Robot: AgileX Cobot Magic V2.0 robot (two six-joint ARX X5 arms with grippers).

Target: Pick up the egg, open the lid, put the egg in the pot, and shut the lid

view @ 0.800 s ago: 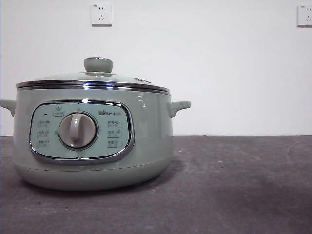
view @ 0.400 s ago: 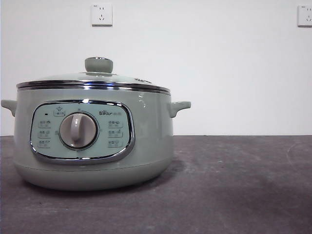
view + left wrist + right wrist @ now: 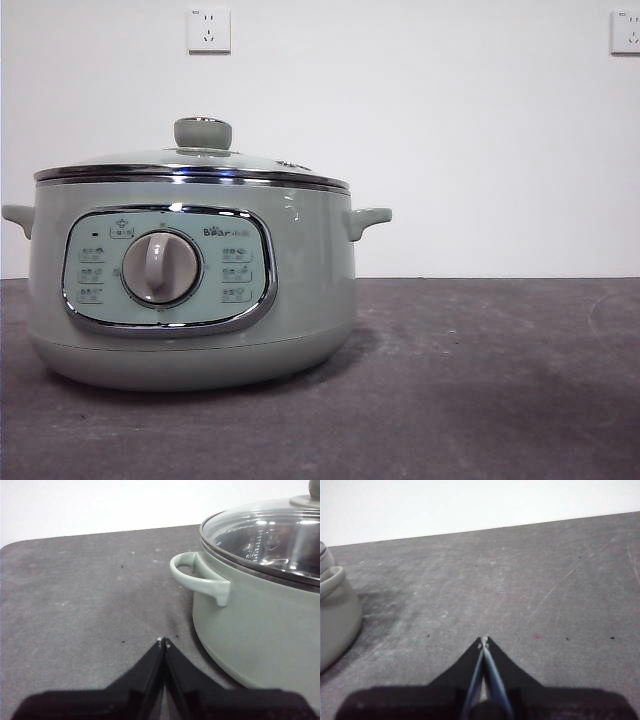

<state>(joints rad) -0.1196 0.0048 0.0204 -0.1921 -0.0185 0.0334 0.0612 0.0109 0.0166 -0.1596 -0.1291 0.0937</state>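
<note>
The pot (image 3: 190,290) is being left sitting on the table's (image 3: 480,380) left half with the lid (image 3: 200,160) on, and no egg is being shown anywhere. The left gripper (image 3: 163,641), pressed together and empty, is being held just beside the pot's handle (image 3: 197,577), so it's judged nearer the lid than the right gripper (image 3: 483,640), also pressed together

The pot (image 3: 335,615) is mostly cut off in the right wrist view; its panel (image 3: 168,268) labels are illegible.
</note>
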